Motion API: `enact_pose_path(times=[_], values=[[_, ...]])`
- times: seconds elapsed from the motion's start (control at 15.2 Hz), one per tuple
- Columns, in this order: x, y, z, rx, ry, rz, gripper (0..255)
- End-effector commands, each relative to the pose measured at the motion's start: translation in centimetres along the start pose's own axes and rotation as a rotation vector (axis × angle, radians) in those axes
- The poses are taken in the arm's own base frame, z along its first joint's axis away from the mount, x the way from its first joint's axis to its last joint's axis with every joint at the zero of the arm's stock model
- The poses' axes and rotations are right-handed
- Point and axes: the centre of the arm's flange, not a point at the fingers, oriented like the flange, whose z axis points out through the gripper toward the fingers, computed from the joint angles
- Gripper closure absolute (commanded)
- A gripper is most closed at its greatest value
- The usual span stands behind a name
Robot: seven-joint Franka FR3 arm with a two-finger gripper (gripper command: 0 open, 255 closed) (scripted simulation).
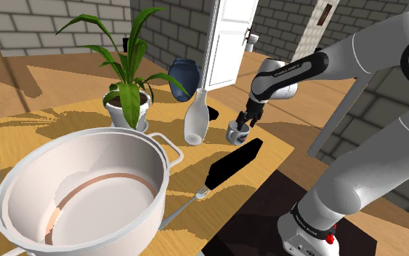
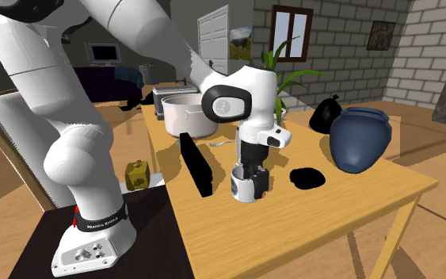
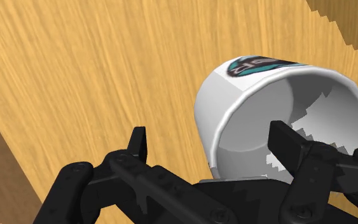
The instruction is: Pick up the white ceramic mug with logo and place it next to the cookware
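Step judged in hand: grasp. The hand [image 3: 212, 143] stands open, straddling one wall of the mug [image 3: 260, 102], holding nothing. Next move: close, lift, carry beside the pot [image 1: 101, 156], shoulder view's lower left.

Wooden table [image 2: 356, 206]: big pot [image 1: 79, 193] at one end. Potted plant [image 1: 128, 102], white vase [image 1: 195, 120] and dark blue jar [image 1: 184, 76] toward far edge. Mug [image 2: 243, 188] upright beside black slab [image 1: 233, 164]. Slab and utensil [image 1: 201, 193] along stand-side edge.

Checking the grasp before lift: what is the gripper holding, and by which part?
Nothing yet. The open gripper straddles the white mug's wall: one finger inside, the other outside and clear of it.
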Motion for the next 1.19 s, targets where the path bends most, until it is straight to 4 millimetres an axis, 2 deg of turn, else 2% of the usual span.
enact_pose_path(times=[0.0, 0.46, 0.53, 1.12], values=[[0.11, 0.01, 0.79, 0.0, 0.001, 0.0, 0], [0.11, 0.01, 0.79, 0.0, 0.001, 0.0, 0], [0.11, 0.01, 0.79, 0.0, 0.001, 0.0, 255], [0.11, 0.01, 0.79, 0.0, 0.001, 0.0, 255]])
